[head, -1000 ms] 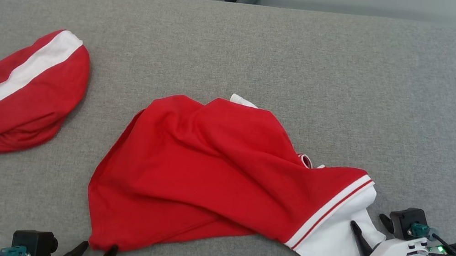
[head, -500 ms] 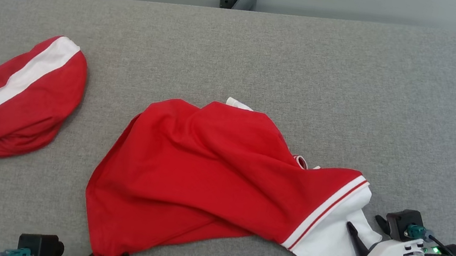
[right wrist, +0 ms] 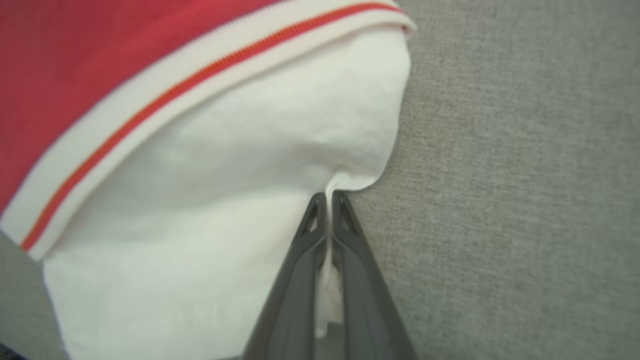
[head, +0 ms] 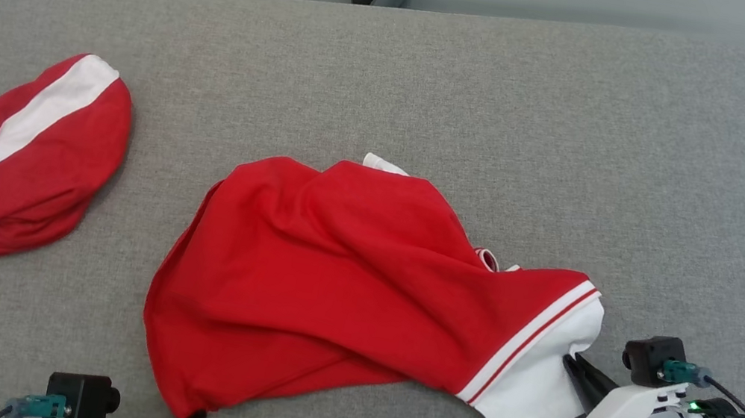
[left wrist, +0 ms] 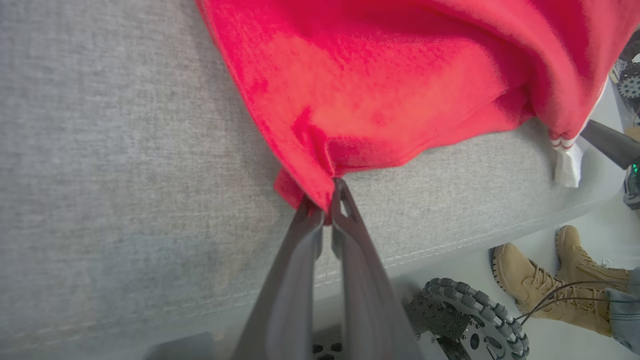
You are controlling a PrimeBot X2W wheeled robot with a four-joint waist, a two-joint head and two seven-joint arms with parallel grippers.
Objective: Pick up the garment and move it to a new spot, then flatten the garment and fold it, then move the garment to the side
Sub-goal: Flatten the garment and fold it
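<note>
Pick-up step: I am pinching the garment (head: 348, 265), red corner in left tool (left wrist: 326, 207), white edge in right tool (right wrist: 327, 200); next, seemingly, an even two-armed lift.

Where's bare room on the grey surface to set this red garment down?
Widest bare stretch: the grey fabric surface beyond and right of the red white-trimmed garment. A narrower gap separates it from the red white-striped garment at left, where it's crowded.
</note>
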